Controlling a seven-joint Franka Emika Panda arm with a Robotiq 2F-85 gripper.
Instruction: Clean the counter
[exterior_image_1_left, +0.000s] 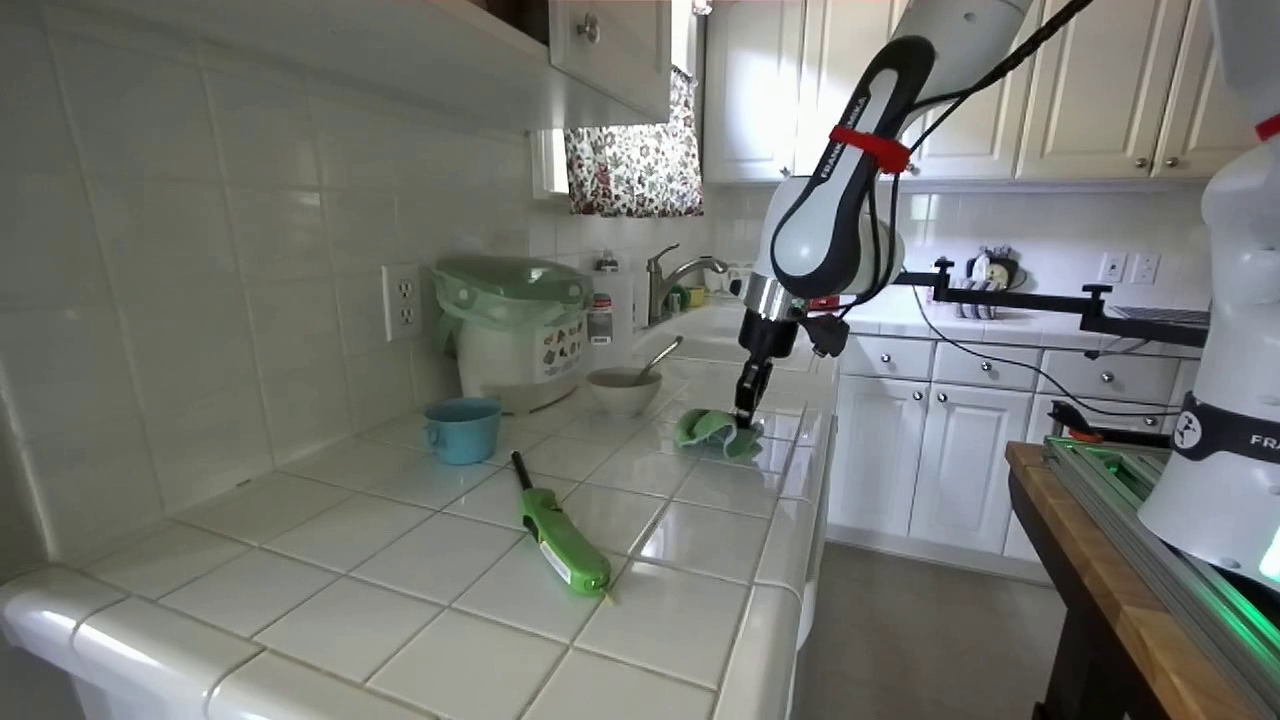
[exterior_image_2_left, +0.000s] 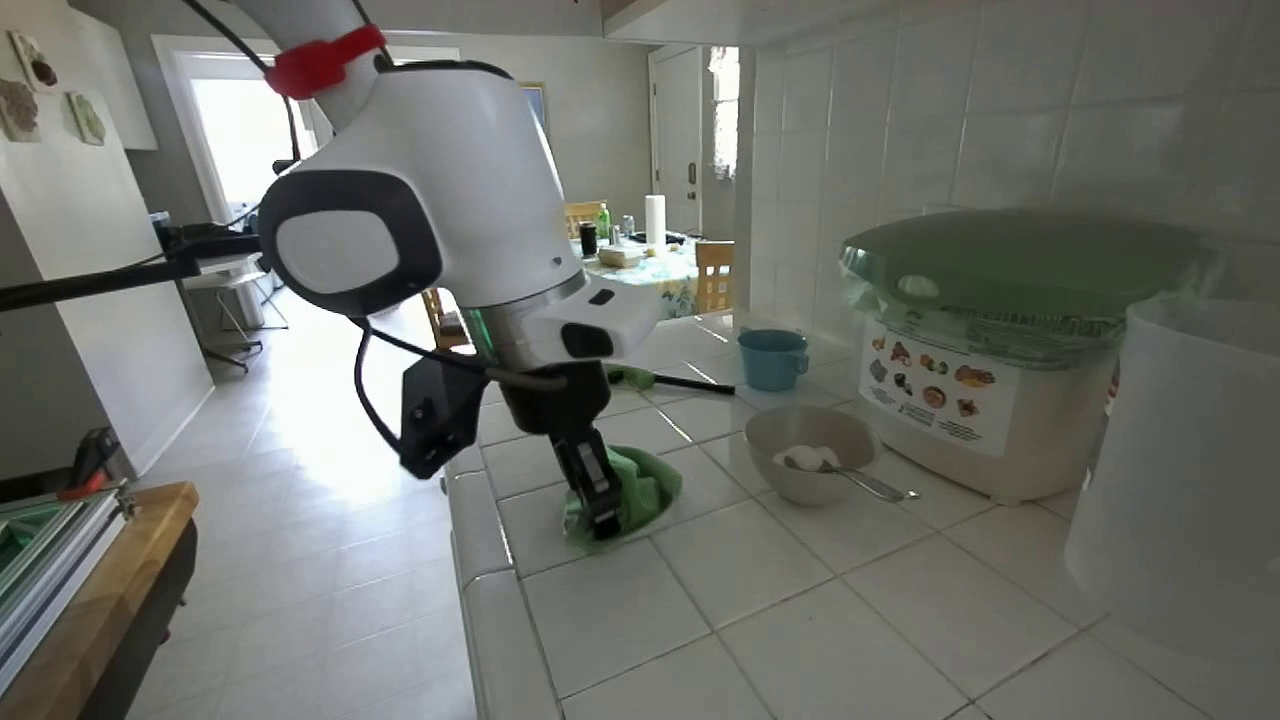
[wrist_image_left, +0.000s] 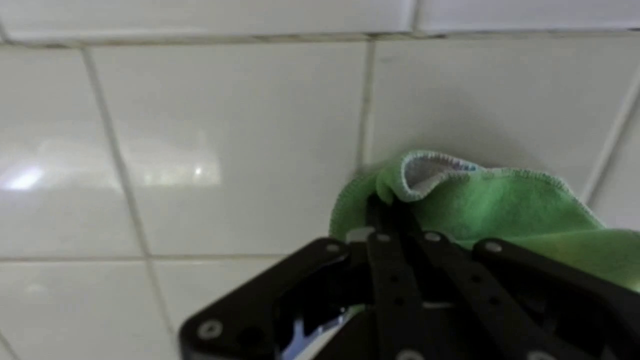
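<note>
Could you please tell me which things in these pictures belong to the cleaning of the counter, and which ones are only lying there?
Belong to the job:
white tiled counter, the surface to clean
green cloth
hand, closed on the cloth

Only lying there:
green lighter
blue cup
bowl
metal utensil, leaning in the bowl
green-lidded container

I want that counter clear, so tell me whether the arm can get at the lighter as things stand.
Probably not yet: the gripper holds the cloth and would likely have to let go first. Otherwise the way looks free, with nothing standing between cloth and lighter.
</note>
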